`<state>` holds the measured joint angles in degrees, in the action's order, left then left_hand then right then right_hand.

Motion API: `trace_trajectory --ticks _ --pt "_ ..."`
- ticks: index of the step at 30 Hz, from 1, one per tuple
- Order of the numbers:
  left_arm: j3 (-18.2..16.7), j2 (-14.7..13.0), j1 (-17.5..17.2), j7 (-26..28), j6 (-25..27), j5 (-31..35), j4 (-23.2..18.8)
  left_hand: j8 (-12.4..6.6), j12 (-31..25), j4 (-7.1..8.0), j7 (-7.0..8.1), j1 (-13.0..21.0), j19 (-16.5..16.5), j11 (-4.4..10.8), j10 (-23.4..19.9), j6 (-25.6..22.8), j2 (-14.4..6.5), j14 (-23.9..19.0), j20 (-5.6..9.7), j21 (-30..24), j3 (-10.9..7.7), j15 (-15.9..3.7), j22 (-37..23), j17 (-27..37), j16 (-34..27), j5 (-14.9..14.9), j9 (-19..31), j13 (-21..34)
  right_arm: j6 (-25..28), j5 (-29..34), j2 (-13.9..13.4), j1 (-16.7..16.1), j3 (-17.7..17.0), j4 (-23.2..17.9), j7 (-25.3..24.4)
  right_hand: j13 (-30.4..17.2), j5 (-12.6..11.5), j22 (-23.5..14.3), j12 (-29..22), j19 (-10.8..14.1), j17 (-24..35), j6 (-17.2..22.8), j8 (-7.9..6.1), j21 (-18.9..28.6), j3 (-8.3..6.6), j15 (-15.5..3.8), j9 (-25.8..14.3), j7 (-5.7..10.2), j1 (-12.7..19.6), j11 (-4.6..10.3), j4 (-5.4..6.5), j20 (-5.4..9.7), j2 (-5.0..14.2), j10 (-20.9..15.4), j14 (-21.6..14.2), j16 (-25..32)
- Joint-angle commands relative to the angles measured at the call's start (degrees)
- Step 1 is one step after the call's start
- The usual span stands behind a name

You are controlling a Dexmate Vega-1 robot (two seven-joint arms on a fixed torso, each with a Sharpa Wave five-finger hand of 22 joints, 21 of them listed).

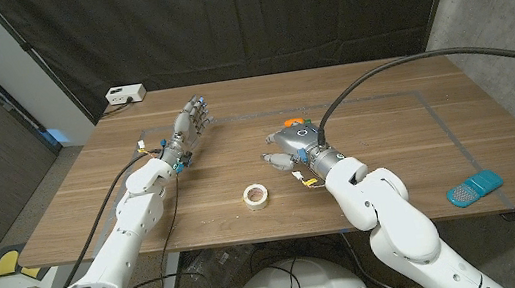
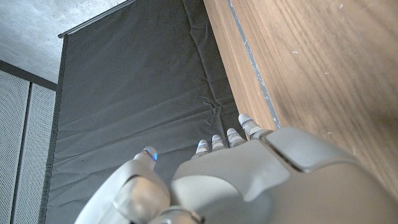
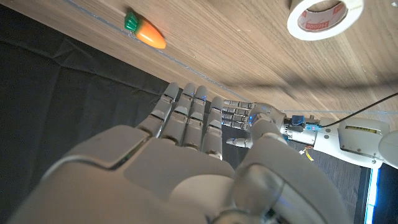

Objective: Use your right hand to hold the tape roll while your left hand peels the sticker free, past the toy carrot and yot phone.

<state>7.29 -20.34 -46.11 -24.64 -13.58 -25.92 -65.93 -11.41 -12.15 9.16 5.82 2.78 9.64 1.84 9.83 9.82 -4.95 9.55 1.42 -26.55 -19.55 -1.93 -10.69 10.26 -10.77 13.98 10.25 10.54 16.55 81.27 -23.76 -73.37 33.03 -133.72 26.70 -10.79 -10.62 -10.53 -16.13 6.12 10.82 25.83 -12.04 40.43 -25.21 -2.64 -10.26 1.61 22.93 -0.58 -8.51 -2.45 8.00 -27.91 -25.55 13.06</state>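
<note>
Head view: the tape roll (image 1: 257,196) lies flat on the desk (image 1: 412,168), near the front edge, between the two arms and touched by neither. The right hand (image 1: 287,147) hovers just beyond and to the side of the roll, fingers apart and holding nothing. The left hand (image 1: 192,123) stands well apart on the far side of the desk, fingers spread and empty. The toy carrot (image 1: 292,121) sits directly behind the right hand, partly hidden by it. A blue toy phone (image 1: 474,186) lies well off to the outer side of the right arm, and a white box (image 1: 124,95) sits on the desk's far corner. Left wrist view: the left hand (image 2: 249,180) faces the black curtain (image 2: 137,93) past the desk edge, with no object between its fingers. Right wrist view: the right hand (image 3: 186,168) is extended and unloaded; the roll (image 3: 324,17) and carrot (image 3: 144,31) lie on the desk ahead of it. Risk: a light roll may slide or tip if pressed off-centre, and the carrot close by could be knocked during repositioning. No sticker end is discernible.
</note>
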Motion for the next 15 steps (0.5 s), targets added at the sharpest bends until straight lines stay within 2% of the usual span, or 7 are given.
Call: trace_trajectory --ticks 1,15 --pt "-0.11 0.23 0.13 -0.34 0.06 0.27 0.24 0.39 0.23 0.02 0.33 0.21 3.12 -0.07 1.70 3.65 -2.16 5.62 -0.44 0.22 0.15 -0.14 -0.15 0.11 0.13 0.26 0.27 0.07 0.79 3.33 0.36 0.41 1.98 0.44 2.25 -0.30 0.33 -0.15 -0.55 0.69 0.21 0.96 -0.23 -0.41 0.95 -0.83 -0.35 -0.32 -0.14 -0.02 -0.05 -0.19 -1.83 -1.22 -1.04 0.46" --pt "-0.35 -0.26 -1.08 0.43 0.63 0.25 -1.55 0.41 0.27 0.04 0.36 0.23 3.10 0.01 1.67 3.64 -2.20 5.63 -0.61 0.32 0.18 -0.14 -0.16 0.11 0.15 0.27 0.28 0.07 0.77 7.34 0.96 0.79 3.89 2.53 1.95 -0.57 0.24 -0.17 -1.52 2.97 0.80 4.31 -0.83 -0.14 1.37 -2.76 -0.43 0.16 2.97 1.05 -1.20 0.32 -2.77 -4.75 -5.08 2.16"
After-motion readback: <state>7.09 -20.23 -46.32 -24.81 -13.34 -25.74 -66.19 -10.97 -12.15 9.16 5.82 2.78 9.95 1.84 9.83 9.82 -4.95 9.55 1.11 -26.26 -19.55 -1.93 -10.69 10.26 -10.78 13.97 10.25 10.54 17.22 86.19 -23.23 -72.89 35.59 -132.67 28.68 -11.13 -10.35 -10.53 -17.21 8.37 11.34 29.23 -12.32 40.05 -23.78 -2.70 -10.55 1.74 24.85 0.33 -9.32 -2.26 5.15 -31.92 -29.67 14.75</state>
